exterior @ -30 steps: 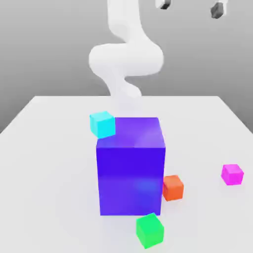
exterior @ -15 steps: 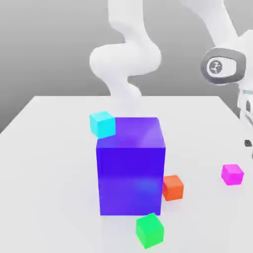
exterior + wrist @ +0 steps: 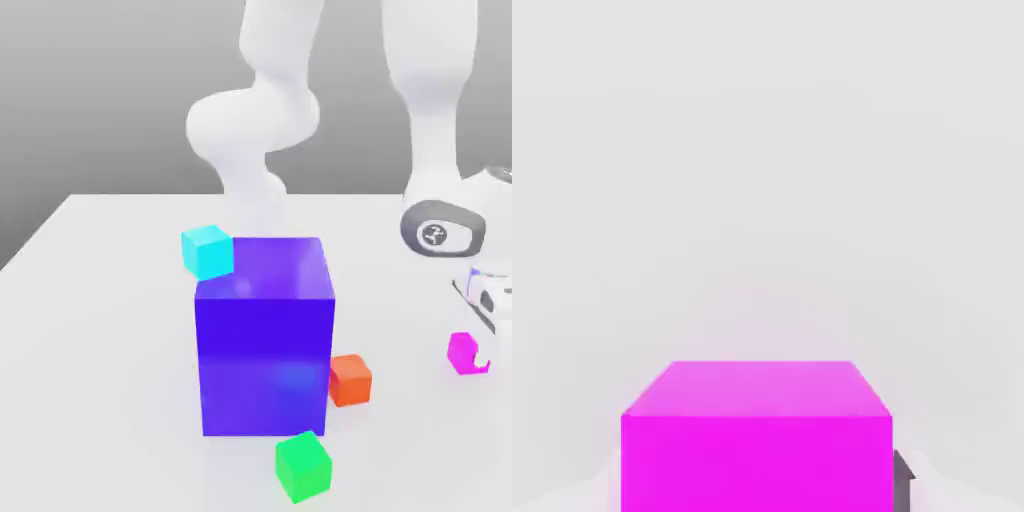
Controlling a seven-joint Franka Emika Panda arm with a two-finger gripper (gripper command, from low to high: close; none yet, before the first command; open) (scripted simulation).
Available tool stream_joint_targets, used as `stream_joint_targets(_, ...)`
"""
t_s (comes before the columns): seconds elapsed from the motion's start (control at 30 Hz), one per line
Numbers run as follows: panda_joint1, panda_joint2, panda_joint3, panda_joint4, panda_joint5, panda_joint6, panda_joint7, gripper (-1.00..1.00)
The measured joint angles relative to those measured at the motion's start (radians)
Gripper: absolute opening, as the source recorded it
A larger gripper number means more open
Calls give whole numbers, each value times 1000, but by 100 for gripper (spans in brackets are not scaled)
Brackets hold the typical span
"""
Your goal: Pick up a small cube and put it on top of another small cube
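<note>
Gripper (image 3: 478, 352): closed down on the magenta cube (image 3: 462, 352), fingers pinching its sides at the exterior view's right edge of the table (image 3: 100, 330).
Magenta cube: resting on the table, low between the fingers; in the hand view it sits right under the camera.
Key relation: any stacking target lies toward the exterior view's left of the hand.
Nearest target: orange cube (image 3: 350, 380), beside the big purple block (image 3: 265, 335).
Other candidates: green cube (image 3: 303, 466); cyan cube (image 3: 208, 251) on top of the block.
Judgement: lift first, then carry leftward.
</note>
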Motion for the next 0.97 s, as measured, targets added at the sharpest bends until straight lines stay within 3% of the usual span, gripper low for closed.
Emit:
stream_joint_targets(0.1,-52,-55,64,-14,51,-42,-39,-100)
stream_joint_targets(0.27,-131,-206,166,-49,223,-153,-160,-100)
stream_joint_targets(0.5,-302,-262,-15,-4,319,-249,-7,-100)
stream_joint_targets(0.7,-535,-285,-169,48,384,-318,164,-100)
stream_joint_targets(0.83,-567,-162,-196,80,404,-224,219,-100)
stream_joint_targets(0.87,-568,-132,-196,82,406,-196,221,100)
stream_joint_targets(0.97,-568,-132,-196,82,406,-196,221,100)
